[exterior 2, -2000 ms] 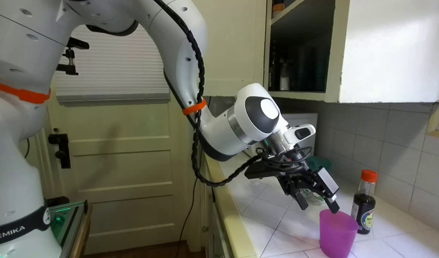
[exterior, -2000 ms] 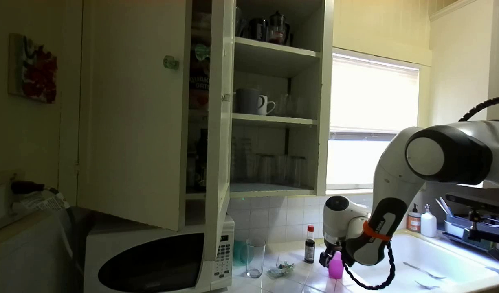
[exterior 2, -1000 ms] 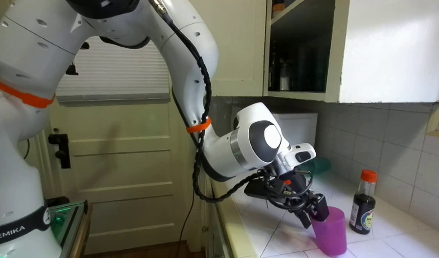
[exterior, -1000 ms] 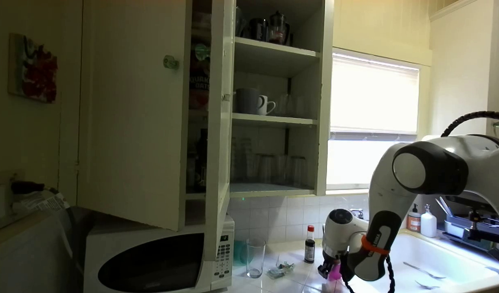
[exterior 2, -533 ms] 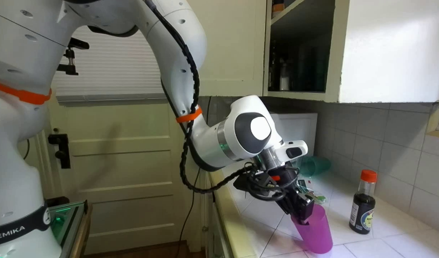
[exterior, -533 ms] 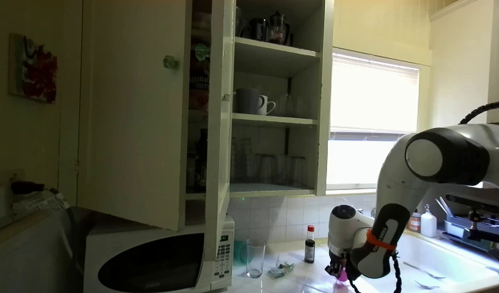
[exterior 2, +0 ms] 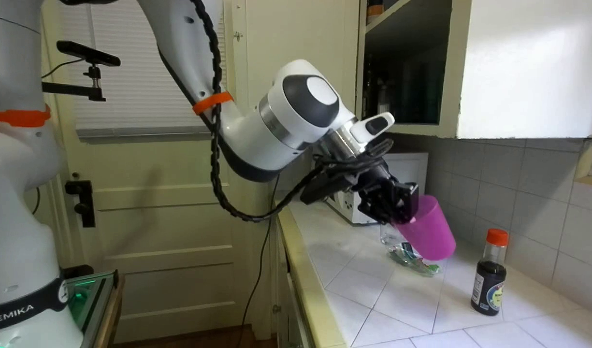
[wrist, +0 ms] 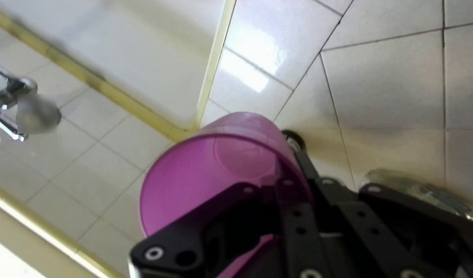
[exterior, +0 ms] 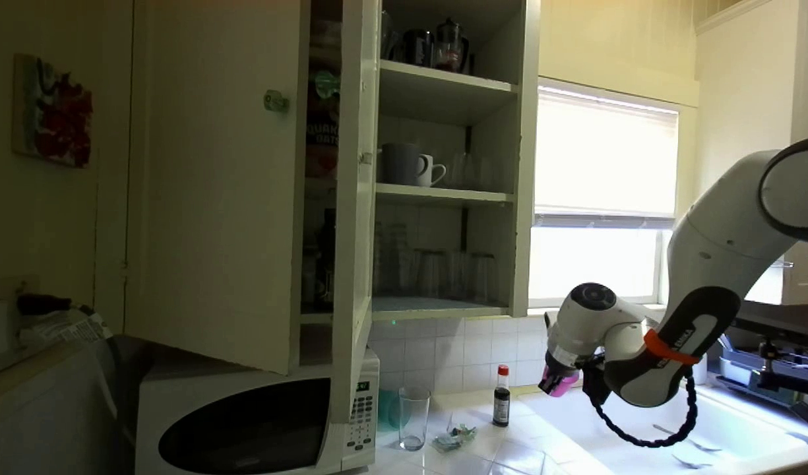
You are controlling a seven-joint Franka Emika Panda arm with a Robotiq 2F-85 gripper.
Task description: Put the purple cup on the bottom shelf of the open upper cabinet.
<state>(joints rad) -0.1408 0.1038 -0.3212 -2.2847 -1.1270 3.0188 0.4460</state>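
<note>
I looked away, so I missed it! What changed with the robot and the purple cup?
The open jaws came down to the purple cup and shut on its wall near the rim. The cup stood upright on the counter; now it has been lifted up off it and hangs tilted. The red-capped bottle, the microwave and the glasses on the bottom shelf stayed where they were.

Kitchen, microwave (exterior: 255,419), sink (exterior: 760,425), tiled counter (exterior 2: 402,309), open upper cabinet (exterior: 527,165) of mugs (exterior: 401,163) and glasses (exterior: 433,274)
</note>
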